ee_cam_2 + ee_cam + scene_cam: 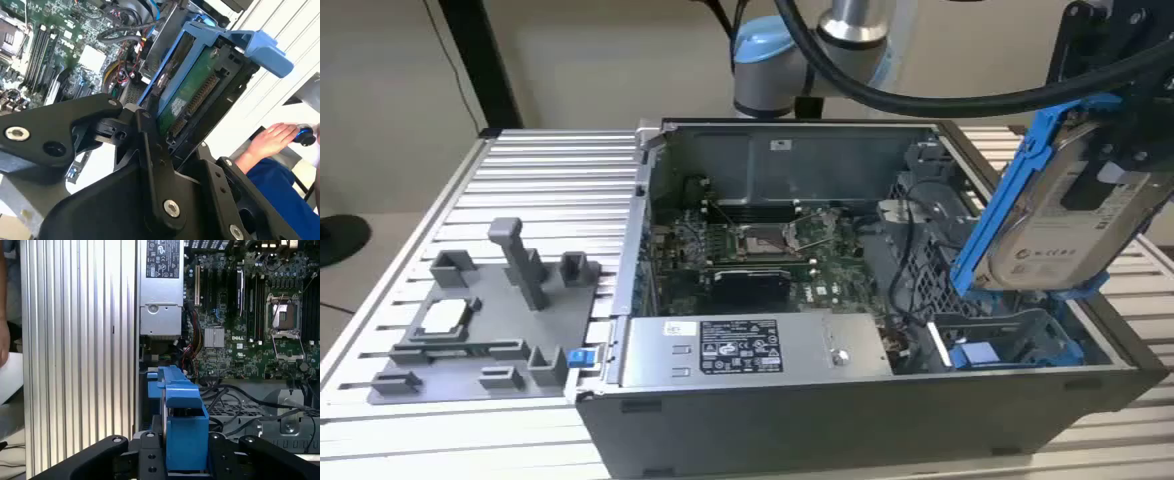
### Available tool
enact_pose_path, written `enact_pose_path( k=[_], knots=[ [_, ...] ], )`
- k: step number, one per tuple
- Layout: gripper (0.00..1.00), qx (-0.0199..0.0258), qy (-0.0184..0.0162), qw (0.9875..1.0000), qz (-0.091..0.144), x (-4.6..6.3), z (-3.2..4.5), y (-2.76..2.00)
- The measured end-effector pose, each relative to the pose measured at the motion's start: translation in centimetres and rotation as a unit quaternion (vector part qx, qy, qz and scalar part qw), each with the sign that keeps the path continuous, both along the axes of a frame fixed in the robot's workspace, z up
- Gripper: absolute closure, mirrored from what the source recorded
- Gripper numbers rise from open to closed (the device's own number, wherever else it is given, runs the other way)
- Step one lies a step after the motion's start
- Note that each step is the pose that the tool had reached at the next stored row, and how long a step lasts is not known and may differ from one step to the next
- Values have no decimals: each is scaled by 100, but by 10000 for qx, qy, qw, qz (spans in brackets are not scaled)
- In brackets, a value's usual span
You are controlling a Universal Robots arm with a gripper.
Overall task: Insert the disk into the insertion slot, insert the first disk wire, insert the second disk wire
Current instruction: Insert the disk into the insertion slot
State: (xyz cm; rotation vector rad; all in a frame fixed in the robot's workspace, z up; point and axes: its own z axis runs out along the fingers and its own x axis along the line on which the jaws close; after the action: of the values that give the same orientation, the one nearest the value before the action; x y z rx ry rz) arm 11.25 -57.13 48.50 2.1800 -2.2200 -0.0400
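Gripper (1118, 150) is closed on the disk (1061, 225), which is held on end, long axis tilted from upright, just above the insertion slot (1001, 345) at the exterior view's right, inside the computer case (854, 425).

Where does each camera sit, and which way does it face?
Exterior view: off the arm, looking down into the grey metal computer case, with the arm's blue joint and black gripper holding the silver-grey, blue-railed disk above the perforated grey metal insertion slot.
Second wrist view: on the wrist, along the gripper to the disk's green board side; a person's hand beyond.
First wrist view: on the wrist, past gripper and disk onto the green motherboard.
Shared: all three show gripper and disk.
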Motion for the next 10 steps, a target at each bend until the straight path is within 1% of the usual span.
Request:
enact_pose_path(
  k=[5, 10],
  knots=[
    [100, -1, 0, 10000, 0, 0, 1, -1],
    [100, 0, 0, 10000, 0, 0, -3, -23]
  ],
)
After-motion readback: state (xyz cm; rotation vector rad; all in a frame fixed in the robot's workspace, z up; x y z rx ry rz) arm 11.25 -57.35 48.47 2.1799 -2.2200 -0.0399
